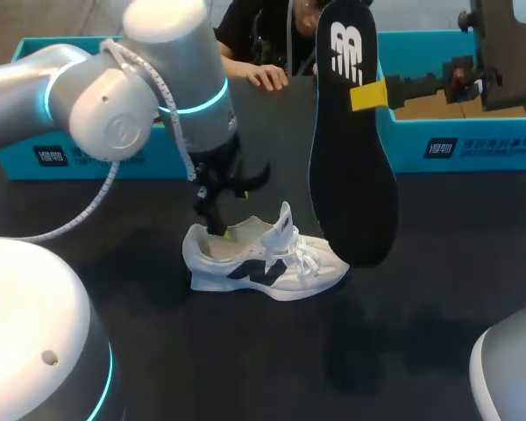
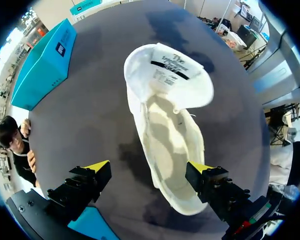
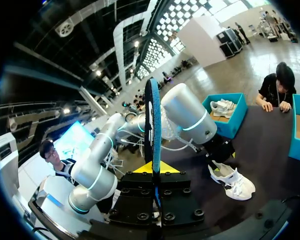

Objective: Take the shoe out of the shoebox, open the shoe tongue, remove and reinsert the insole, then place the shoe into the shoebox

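The shoe [image 1: 263,263] stands on the surface [image 1: 245,360], tongue [image 1: 285,219] raised, with my left end effector [image 2: 149,167] released, fingers spread over its heel [image 1: 202,247]. Beyond, my right end effector [image 1: 368,95] clamps the insole [image 1: 351,167] aloft. Lowered crooked, I judge it could snag the tongue or buckle.
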Controlling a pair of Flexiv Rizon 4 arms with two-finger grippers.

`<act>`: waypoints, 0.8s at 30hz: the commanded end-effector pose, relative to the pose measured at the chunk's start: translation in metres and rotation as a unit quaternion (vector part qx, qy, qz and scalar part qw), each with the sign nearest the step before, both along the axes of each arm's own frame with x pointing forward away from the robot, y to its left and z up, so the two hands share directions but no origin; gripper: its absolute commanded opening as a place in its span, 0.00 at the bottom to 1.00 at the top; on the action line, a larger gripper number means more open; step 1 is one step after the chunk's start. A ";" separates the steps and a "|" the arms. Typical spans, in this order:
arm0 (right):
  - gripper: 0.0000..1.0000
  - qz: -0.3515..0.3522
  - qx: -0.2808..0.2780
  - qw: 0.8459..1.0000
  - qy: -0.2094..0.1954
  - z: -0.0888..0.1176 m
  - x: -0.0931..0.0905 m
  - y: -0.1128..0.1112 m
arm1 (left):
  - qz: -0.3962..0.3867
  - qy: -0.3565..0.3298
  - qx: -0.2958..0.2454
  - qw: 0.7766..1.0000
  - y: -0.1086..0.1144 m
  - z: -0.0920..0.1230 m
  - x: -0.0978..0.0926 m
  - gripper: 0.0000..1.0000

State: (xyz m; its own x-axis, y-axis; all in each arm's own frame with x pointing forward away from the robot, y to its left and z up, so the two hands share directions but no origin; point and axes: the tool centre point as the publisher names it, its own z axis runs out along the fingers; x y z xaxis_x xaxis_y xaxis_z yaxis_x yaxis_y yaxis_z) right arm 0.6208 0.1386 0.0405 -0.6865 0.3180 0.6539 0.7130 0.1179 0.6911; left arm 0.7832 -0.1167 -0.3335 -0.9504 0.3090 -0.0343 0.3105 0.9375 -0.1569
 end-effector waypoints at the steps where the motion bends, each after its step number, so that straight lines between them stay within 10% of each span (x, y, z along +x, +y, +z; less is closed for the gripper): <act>1: 0.00 0.002 -0.002 1.000 0.002 0.001 0.004 0.003 | -0.003 0.002 -0.004 1.000 -0.018 -0.018 0.010 1.00; 19: 0.00 0.002 -0.002 1.000 0.002 0.001 0.004 0.003 | -0.012 0.023 -0.026 0.999 -0.038 -0.048 0.008 1.00; 24: 0.00 0.002 -0.002 1.000 0.002 0.001 0.004 0.003 | -0.013 0.031 -0.024 0.999 -0.037 -0.054 0.005 0.80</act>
State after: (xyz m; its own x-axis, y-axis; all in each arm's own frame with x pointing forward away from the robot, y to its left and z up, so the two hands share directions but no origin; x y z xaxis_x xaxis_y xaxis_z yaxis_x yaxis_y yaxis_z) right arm 0.6207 0.1386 0.0403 -0.6863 0.3183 0.6539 0.7131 0.1175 0.6912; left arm 0.7874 -0.1535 -0.3833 -0.9433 0.3318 0.0045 0.3228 0.9208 -0.2188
